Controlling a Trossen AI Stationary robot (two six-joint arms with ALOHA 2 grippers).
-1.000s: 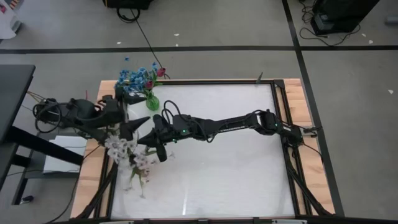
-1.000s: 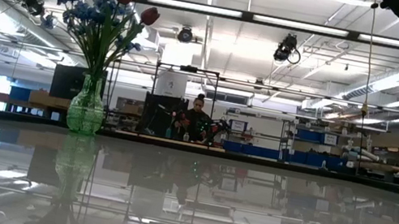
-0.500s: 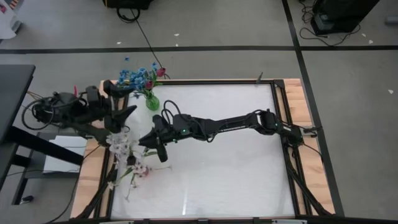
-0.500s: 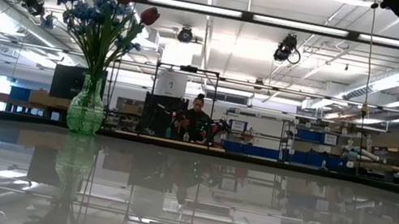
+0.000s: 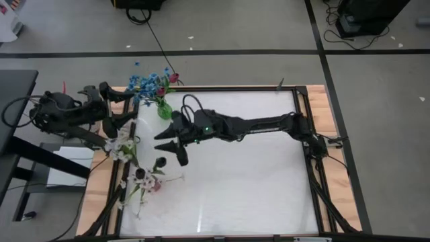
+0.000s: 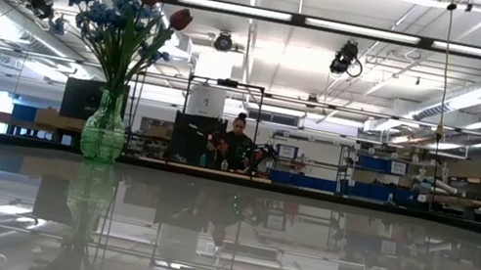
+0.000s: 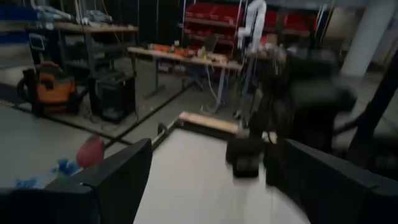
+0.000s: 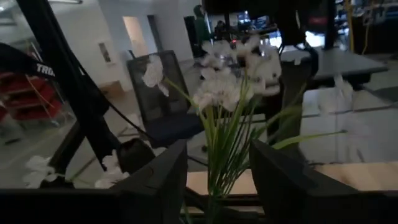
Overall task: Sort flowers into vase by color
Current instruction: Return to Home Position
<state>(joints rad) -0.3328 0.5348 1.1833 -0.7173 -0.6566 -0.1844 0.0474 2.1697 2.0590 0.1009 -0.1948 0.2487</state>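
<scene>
A green glass vase (image 5: pixel 164 109) (image 6: pixel 104 129) stands at the table's far left and holds blue blossoms and red tulip buds (image 6: pixel 180 18). A spray of white flowers (image 5: pixel 119 148) (image 8: pixel 231 81) lies by the table's left edge, its green stems (image 5: pixel 139 202) running toward the near edge. A dark bud (image 5: pixel 160 163) sits beside it. My right gripper (image 5: pixel 173 146) is open just right of the spray. In its wrist view the stems (image 8: pixel 214 168) show between its fingers, untouched. My left gripper (image 5: pixel 127 114) is open near the vase, with nothing between its fingers.
The table has a wooden rim (image 5: pixel 101 175) on the left and another (image 5: pixel 329 121) on the right. Its glossy white top (image 5: pixel 248 181) spreads to the right of the flowers. A person (image 6: pixel 237 144) stands far behind the table in the room.
My right gripper has opened beside the white spray and drawn back a little toward the table's far right. My left gripper, open throughout, has pulled away from the spray toward the far left corner. The spray's blossoms have shifted slightly toward the left edge.
</scene>
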